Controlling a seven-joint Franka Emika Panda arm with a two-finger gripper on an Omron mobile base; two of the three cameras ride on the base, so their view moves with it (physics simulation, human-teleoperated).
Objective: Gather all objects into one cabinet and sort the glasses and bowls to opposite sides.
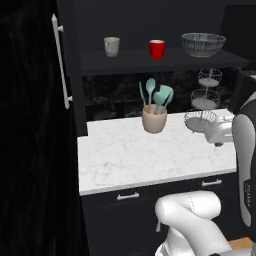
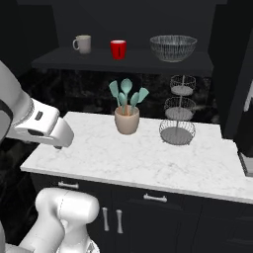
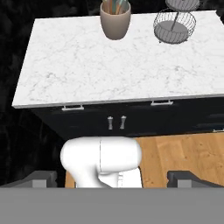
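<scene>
Gripper point(image 3: 112, 177) spread wide, holding nothing, above the counter point(image 3: 87, 65); on the shelf point(image 1: 165, 59): beige mug point(image 1: 111, 46), red mug point(image 1: 157, 49) at its 3 o'clock, then bowl point(image 1: 203, 44)

We see wide bare marble counter point(image 2: 99, 148) at front and left. Utensil pot point(image 2: 127, 120) and tiered wire stand point(image 2: 177, 129) block the back. On the shelf above, grey mug point(image 2: 82, 44), red mug point(image 2: 118, 49) and mesh bowl point(image 2: 173, 47) stand well apart.
</scene>
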